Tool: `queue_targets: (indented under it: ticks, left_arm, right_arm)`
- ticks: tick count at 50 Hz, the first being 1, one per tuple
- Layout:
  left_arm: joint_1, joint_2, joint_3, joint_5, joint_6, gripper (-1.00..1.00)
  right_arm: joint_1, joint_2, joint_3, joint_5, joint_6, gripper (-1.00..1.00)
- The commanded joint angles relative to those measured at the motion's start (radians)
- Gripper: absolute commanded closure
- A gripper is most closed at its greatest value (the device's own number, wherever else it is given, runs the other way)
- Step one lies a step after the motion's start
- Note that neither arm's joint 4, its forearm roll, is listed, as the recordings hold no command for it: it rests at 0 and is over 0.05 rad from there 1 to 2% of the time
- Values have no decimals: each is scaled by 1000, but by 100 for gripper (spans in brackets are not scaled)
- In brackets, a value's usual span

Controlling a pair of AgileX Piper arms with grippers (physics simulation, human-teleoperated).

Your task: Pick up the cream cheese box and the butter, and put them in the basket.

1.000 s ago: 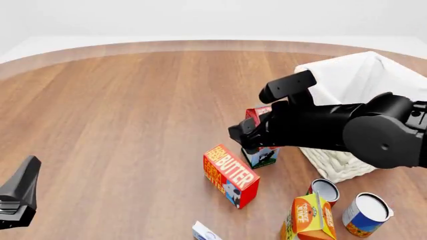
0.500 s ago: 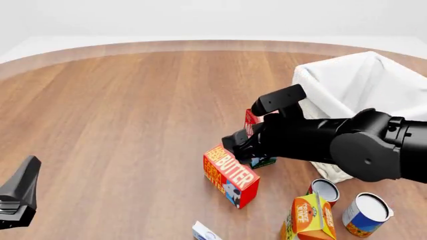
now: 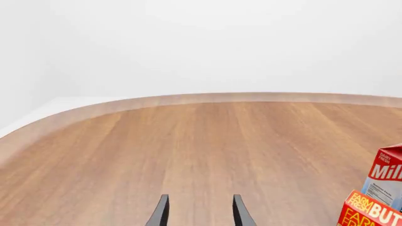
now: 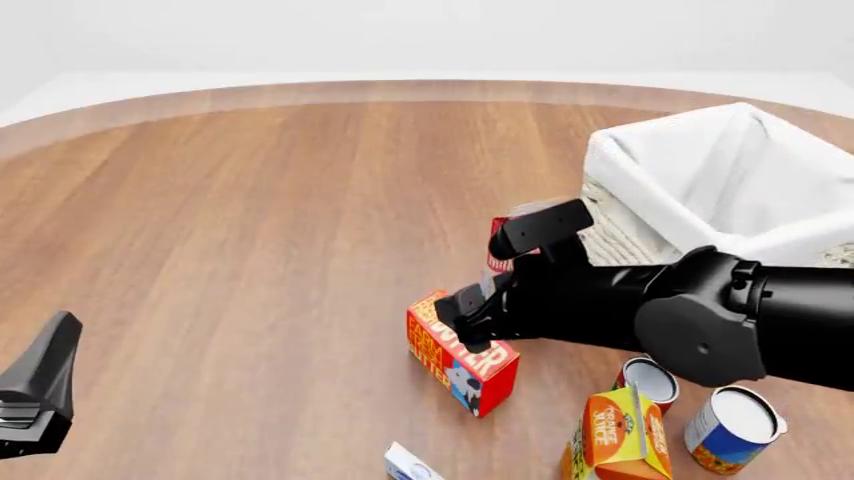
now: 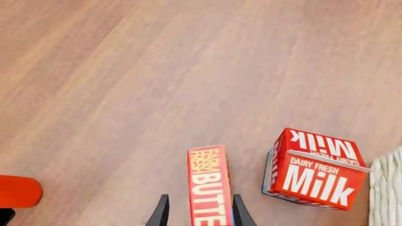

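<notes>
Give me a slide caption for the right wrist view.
Right gripper fingers open astride the red-orange rectangular butter box, red-and-white milk carton standing alongside.

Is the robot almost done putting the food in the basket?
Not yet. Nothing shows inside the basket. The right gripper is open with one finger on each side of the butter, not gripping it. The cream cheese box sits untouched on the table.

Red-orange butter (image 4: 461, 352) flat on table, near white wicker basket (image 4: 714, 180).
</notes>
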Motion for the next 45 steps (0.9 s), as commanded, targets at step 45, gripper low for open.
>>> queue_targets:
  ticks: [45]
  left_arm:
    - [0, 0, 0, 0, 0, -100]
  right_arm:
    - [-18, 113, 58, -98, 15, -100]
